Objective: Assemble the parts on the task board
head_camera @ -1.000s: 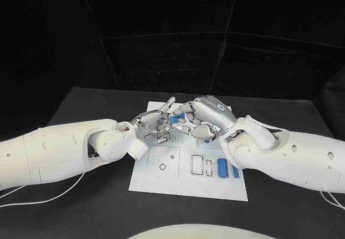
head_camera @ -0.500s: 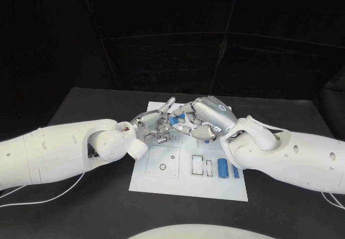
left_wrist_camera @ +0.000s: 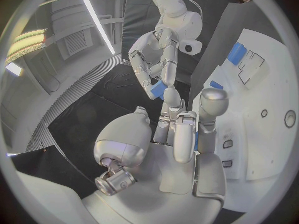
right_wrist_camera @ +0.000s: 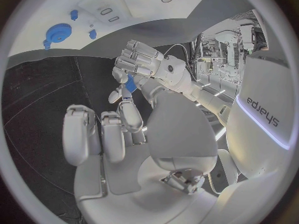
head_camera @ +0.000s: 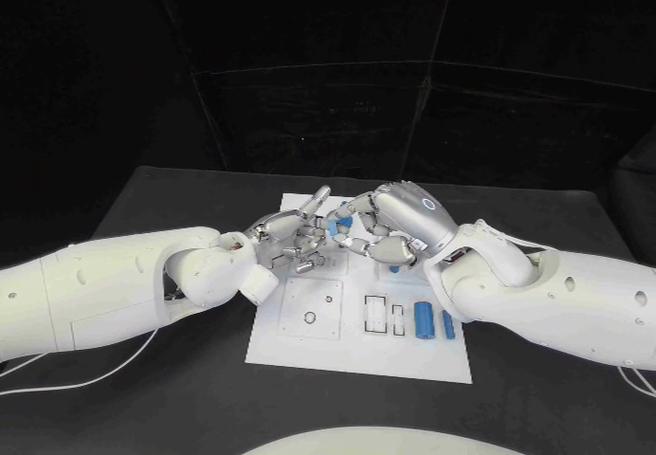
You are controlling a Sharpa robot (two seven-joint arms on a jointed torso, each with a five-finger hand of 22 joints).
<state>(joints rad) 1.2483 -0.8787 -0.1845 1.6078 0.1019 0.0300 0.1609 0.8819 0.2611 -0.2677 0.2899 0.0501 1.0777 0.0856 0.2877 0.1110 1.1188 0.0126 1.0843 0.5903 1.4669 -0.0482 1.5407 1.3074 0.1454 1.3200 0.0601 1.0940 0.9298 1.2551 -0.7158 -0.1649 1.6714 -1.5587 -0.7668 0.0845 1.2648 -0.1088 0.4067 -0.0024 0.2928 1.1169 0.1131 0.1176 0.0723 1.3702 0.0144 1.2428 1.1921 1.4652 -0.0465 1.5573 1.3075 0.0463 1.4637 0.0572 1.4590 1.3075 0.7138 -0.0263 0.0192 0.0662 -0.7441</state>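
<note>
Hands meet above the far end of the task board [head_camera: 358, 355], and reading from the left side across: the left hand [head_camera: 290, 243] has its fingers bunched toward a small blue part [head_camera: 333, 227] that sits between the two hands, while the right hand [head_camera: 390, 227] curls over it from the other side. Both wrist views show the blue part pinched in fingertips; it looks like a hand-over in mid-air, but which hand actually bears the part I cannot tell for certain. To do this step well, I judge that the taking hand should close firmly on the part before the other lets go, and that the part should be kept square to its seat on the board. Nearer the robot, two blue cylinders [head_camera: 433, 322] lie to the right of the board's empty outlined recesses, and the right wrist view shows a blue gear [right_wrist_camera: 58, 34] on the board. The word "sharpa" is legible on the right arm's white shell [right_wrist_camera: 264, 109].
</note>
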